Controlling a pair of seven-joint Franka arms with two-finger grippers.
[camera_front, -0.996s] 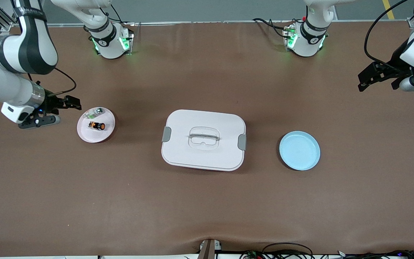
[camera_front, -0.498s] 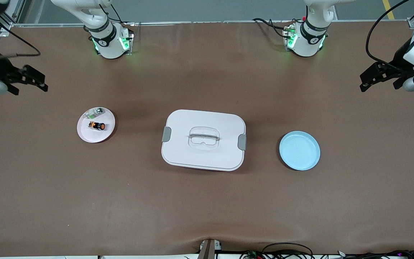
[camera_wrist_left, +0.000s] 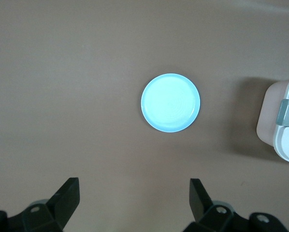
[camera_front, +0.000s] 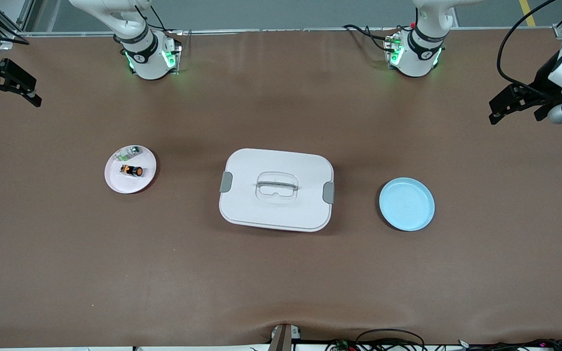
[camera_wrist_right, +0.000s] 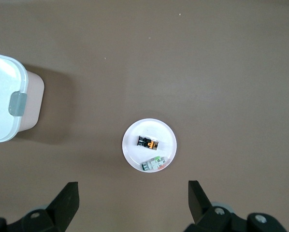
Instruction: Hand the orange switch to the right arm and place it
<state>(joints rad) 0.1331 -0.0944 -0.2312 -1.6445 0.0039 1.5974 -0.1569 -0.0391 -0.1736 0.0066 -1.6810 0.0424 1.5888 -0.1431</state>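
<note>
The orange switch (camera_front: 131, 170) lies on its side on a small white plate (camera_front: 117, 183) toward the right arm's end of the table. It also shows in the right wrist view (camera_wrist_right: 148, 142) on the plate (camera_wrist_right: 166, 133). My right gripper (camera_front: 10, 87) is open and empty, high over the table edge at that end, well away from the plate. My left gripper (camera_front: 515, 103) is open and empty, raised over the left arm's end of the table. Both open gaps show in the right wrist view (camera_wrist_right: 133, 203) and the left wrist view (camera_wrist_left: 134, 200).
A white-and-green component (camera_front: 129, 153) shares the white plate. A white lidded box (camera_front: 276, 189) with grey clips stands mid-table. An empty light blue plate (camera_front: 407, 204) lies toward the left arm's end, also in the left wrist view (camera_wrist_left: 170, 102).
My right gripper has pulled up and away from beside the white plate toward the table's edge. The switch stays on the plate. The left arm has barely moved.
</note>
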